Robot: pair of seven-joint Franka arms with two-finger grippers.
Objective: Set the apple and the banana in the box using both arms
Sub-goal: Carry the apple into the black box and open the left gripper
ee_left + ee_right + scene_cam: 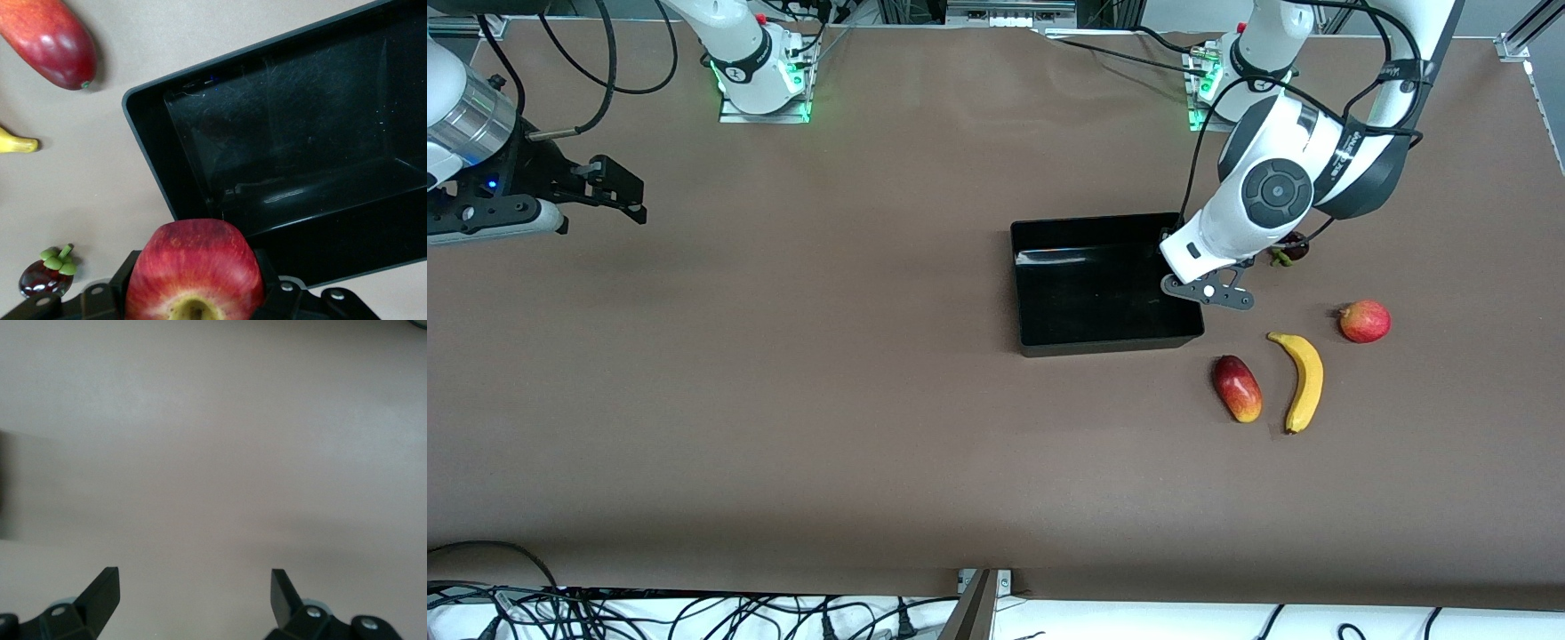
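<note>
Banana [1303, 380]: on table [783, 400], nearest the front camera, beside an oblong red-yellow fruit [1237, 388].
Box [1049, 342]: on table, farther back.
Left claw [193, 293]: clamped on apple [195, 270], over the box's edge.
Right claw [193, 593]: fingers apart, waiting above the table's right-arm end.

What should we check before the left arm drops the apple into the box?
1. Grip: left hand is shut on the apple. Ok.
2. Position: left hand hangs by the rim of the box at the left arm's end; whether the apple is fully past the wall, cannot tell.
3. Box interior: nothing in it. Ok.
4. Banana: on the table, apart from the box, not yet picked. Not ok.
5. Right hand: open, holding nothing, waits over bare table at the right arm's end. Ok.
6. Other fruits lie apart from the box. Ok.
</note>
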